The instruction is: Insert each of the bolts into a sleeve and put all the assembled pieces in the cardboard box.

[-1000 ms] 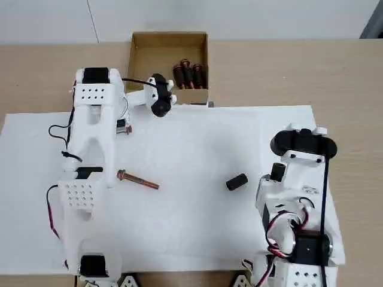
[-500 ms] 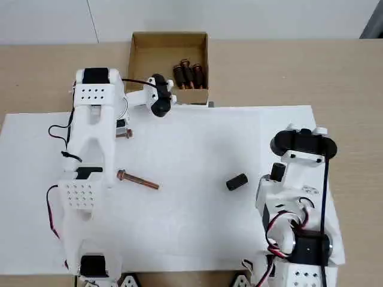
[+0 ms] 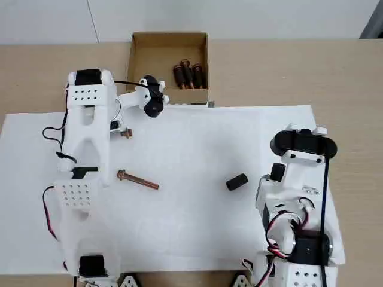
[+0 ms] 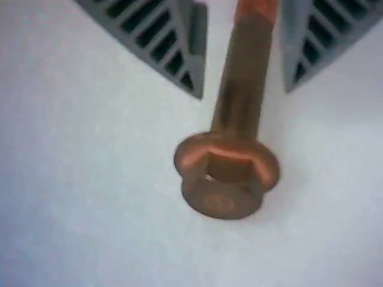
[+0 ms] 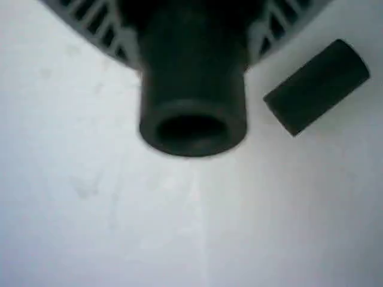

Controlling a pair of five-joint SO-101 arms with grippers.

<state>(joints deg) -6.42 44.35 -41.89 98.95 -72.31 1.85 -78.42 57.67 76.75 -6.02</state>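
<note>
My left gripper [image 4: 239,86] is open around a copper bolt [image 4: 230,173], whose flanged hex head sticks out past the grey fingers [image 4: 179,54]. From above, that bolt's head [image 3: 125,133] peeks out beside the left arm, over the white paper. A second bolt [image 3: 137,179] lies loose on the paper. My right gripper [image 5: 192,54] is shut on a black sleeve [image 5: 192,119], its open bore facing out; from above this sleeve [image 3: 277,172] is at the right arm's tip. Another black sleeve [image 3: 237,182] [image 5: 317,86] lies on the paper close by.
The cardboard box [image 3: 149,60] stands at the back past the paper's edge, with three assembled pieces [image 3: 190,75] in its right half. White paper [image 3: 197,143] covers the work area on the wooden table. The two arm bases stand at the front edge.
The left arm has shifted a little to the left and back, leaving the bolt between its fingers about where it was. The right arm, the loose bolt and the loose sleeve have stayed put.
</note>
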